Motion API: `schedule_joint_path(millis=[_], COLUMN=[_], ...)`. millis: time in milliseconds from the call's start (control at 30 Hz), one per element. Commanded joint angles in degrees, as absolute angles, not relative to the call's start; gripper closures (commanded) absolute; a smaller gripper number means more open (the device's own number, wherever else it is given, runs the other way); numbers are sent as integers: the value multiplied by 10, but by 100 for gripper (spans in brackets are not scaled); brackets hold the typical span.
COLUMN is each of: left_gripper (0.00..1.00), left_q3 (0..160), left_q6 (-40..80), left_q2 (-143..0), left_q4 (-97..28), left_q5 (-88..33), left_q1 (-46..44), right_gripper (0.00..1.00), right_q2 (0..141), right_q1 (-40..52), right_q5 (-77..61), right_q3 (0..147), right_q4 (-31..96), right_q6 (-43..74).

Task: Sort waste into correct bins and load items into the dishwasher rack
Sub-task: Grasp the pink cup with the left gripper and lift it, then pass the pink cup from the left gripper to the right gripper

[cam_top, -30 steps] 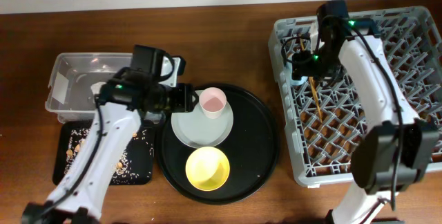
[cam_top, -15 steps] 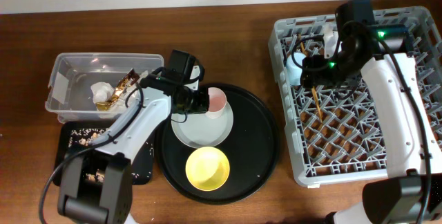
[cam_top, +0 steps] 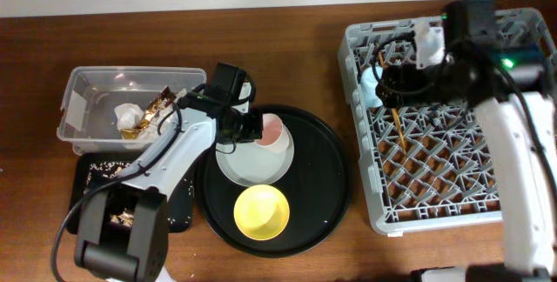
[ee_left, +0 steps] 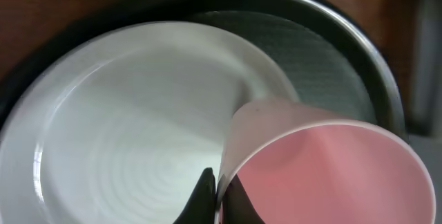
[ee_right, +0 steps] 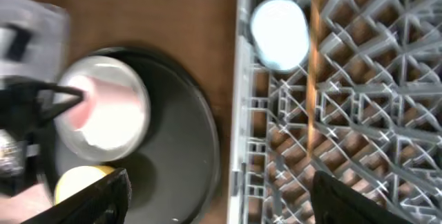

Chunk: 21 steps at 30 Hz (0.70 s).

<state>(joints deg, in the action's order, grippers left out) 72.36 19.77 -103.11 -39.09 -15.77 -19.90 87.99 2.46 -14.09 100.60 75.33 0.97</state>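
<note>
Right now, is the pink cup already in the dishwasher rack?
No, the pink cup sits on the pale plate in the round black tray, its rim pinched by the left tool.

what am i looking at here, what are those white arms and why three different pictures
These are two robot arms at a table, each ending in a two-finger claw. One picture looks down from above; the other two come from a small camera on each wrist.

On the table are a round black tray carrying a plate, a yellow bowl and a pink cup, a clear tub holding a napkin and a wrapper, a small black tray with crumbs, and a grey dish rack with chopsticks and a blue cup in it.

The left claw pinches the pink cup's rim. The right claw is open and empty over the rack.
</note>
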Motion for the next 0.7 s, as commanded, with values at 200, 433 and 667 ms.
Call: schedule_joint_path(millis=[200, 433, 667], left_gripper=[100, 100, 100], left_q3=[779, 778, 778], left_q6=[196, 196, 197], left_q2=[-863, -858, -858], left_q4=[-373, -334, -278], left_q5=[-660, -843, -893], left_q1=[-104, -70, -72], right_gripper=[9, 5, 2], right_q2=[784, 798, 822], right_q1=[26, 26, 50], right_q5=[-486, -661, -669], right_q3=[1011, 1011, 1010], right_q4=[735, 735, 760], right_q6=[-105, -200, -243])
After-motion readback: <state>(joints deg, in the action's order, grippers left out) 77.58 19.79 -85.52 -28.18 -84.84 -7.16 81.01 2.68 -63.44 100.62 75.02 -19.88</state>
